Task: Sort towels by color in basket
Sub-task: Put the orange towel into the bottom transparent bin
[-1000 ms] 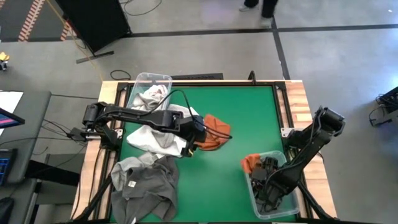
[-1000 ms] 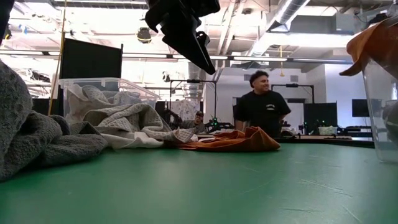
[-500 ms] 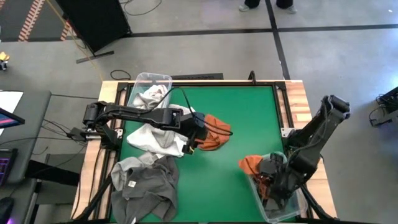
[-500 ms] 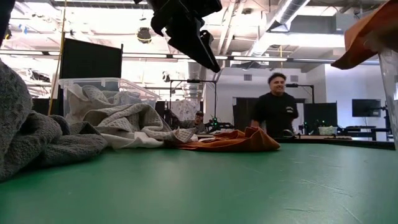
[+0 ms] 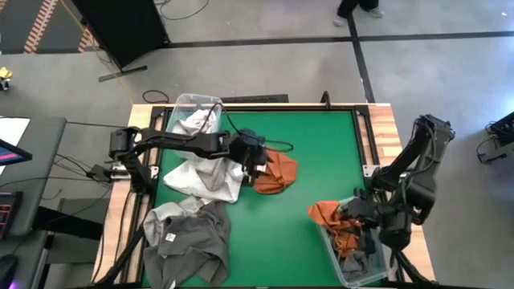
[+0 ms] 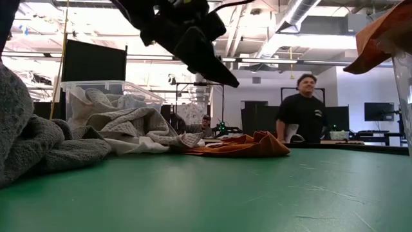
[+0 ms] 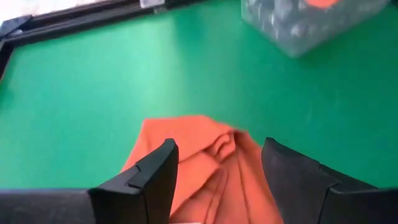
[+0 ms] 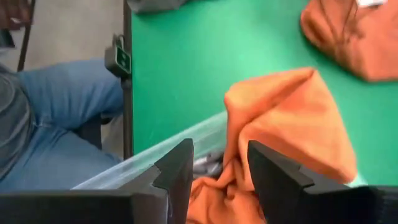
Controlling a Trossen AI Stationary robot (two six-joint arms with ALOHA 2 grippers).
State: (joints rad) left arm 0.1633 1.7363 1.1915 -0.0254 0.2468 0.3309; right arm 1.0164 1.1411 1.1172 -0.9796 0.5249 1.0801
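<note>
My left gripper hangs over the middle of the green table, fingers spread and empty, just above a rust towel lying flat there. My right gripper hovers over the clear bin at the near right corner, jaws closed on a second rust towel, which drapes over that bin's rim. A white towel lies left of centre, a grey towel near left, and more cloth fills the far-left bin.

no readable text, a small white label on the grey towel, no signs
</note>
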